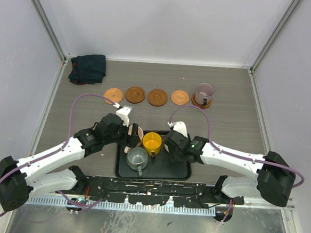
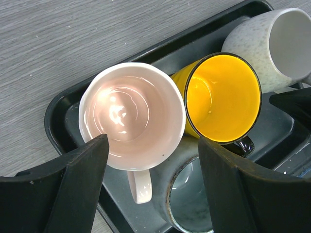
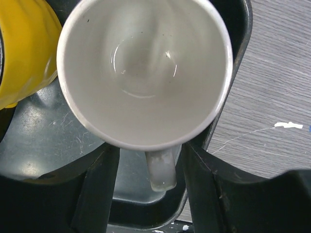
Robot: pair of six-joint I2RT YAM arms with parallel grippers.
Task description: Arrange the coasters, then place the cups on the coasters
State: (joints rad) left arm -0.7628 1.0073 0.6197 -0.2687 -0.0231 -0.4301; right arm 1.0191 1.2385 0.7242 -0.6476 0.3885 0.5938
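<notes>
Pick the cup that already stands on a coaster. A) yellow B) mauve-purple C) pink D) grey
B: the mauve-purple cup stands on the rightmost coaster, while the yellow cup, grey cup and pink cup sit in the black tray.

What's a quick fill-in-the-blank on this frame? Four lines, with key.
Of the five coasters, ____ carries a cup.
The tray holds ____ cups.
The left gripper hovers over a cup coloured ____.
The right gripper straddles the white cup's ____.
Missing: one; four; pink; handle.
</notes>
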